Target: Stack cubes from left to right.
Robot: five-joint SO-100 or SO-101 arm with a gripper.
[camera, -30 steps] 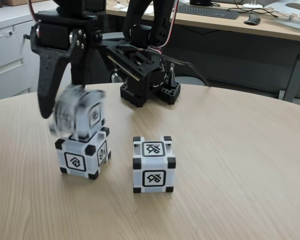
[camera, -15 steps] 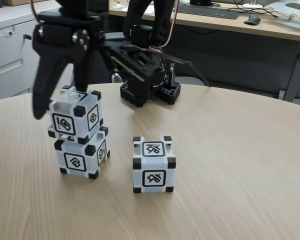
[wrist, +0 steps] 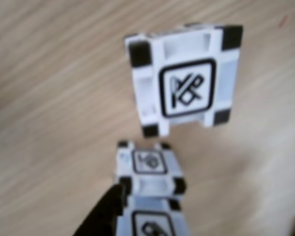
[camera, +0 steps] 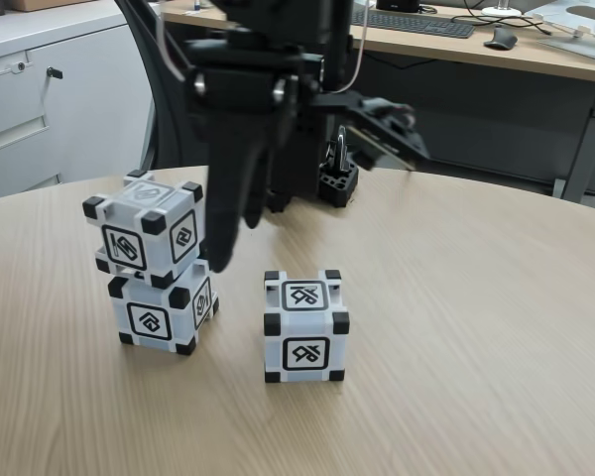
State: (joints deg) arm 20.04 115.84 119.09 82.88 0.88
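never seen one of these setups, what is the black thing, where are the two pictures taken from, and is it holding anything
The black thing is a small robot arm ending in a two-finger claw. The fixed view comes from a camera standing across the round wooden table. The wrist view comes from a camera riding on the arm, looking down. On the table are three white cubes with black corners: a top cube sits slightly askew on a bottom cube, and a single cube stands alone to their right in the fixed view. The claw hangs between the stack and the single cube, holding nothing.
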